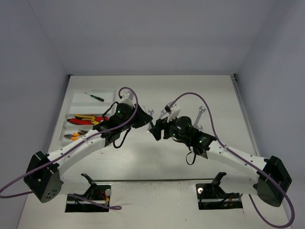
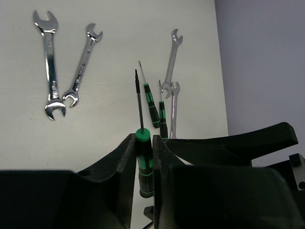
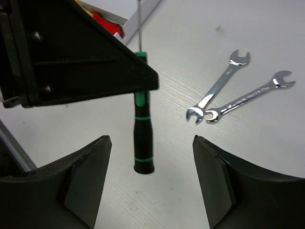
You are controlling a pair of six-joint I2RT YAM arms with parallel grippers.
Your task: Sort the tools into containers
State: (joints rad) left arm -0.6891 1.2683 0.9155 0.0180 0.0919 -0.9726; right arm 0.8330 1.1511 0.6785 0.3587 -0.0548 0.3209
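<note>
My left gripper (image 2: 143,138) is shut on the upper handle of a black-green screwdriver (image 2: 144,164), shaft pointing away and handle end hanging free above the table. In the right wrist view the same screwdriver (image 3: 143,138) hangs between the wide-apart fingers of my open right gripper (image 3: 150,142), which do not touch it. From above, the left gripper (image 1: 144,120) and right gripper (image 1: 156,130) meet tip to tip at the table's middle. The white tray (image 1: 71,102) lies at the left, holding a screwdriver (image 1: 94,97), red-yellow cutters (image 1: 86,119) and orange pliers (image 1: 75,136).
Loose on the table: two wrenches (image 2: 50,67) (image 2: 82,67), two more wrenches (image 2: 170,62) (image 2: 174,109) and two screwdrivers (image 2: 151,107) (image 2: 163,119). The right wrist view shows a wrench pair (image 3: 217,88) (image 3: 248,95) in a V. Purple cables loop over both arms.
</note>
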